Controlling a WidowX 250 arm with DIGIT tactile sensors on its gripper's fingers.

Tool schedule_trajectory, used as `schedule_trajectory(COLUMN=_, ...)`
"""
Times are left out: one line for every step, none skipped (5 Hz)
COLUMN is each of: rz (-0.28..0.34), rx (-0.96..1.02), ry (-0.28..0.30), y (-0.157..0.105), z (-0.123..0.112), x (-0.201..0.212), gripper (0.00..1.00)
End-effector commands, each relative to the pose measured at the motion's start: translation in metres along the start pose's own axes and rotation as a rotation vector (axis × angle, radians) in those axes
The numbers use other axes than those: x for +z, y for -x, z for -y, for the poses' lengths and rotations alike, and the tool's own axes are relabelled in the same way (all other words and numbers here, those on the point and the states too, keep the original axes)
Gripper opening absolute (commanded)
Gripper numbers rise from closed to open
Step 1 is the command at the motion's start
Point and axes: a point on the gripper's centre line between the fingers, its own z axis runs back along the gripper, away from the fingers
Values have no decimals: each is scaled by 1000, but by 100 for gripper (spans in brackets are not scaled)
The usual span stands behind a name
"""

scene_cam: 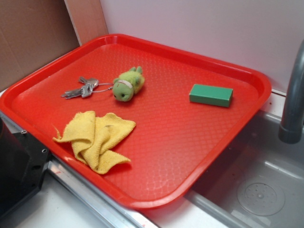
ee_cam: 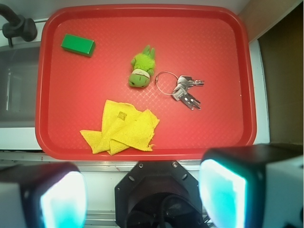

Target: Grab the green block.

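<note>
While the gripper (ee_cam: 142, 199) is held with fingers spread wide off the red tray (ee_cam: 142, 12), the green block (ee_cam: 78, 44) is seen alone in a corner; plush toy (ee_cam: 142, 72), keys (ee_cam: 186, 91) and yellow cloth (ee_cam: 122, 128) are left close together.

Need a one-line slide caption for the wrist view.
Open tool above a red tray holding a green block, plush toy, keys and yellow cloth.
</note>
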Motion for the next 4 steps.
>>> schedule_trajectory(rz=0, rx=0, ry=0, y=0, z=0, x=0, gripper=100)
schedule_trajectory(rz=-25, rx=-91, ry=-17, y=-17, z=0, x=-8, gripper=100)
schedule_trajectory(rz=-15, rx=-183, ry=-17, y=-36, z=0, x=-18, gripper=100)
schedule_trajectory(rz=19, rx=-294, ry=-38, y=-60, z=2, x=-33, gripper=100)
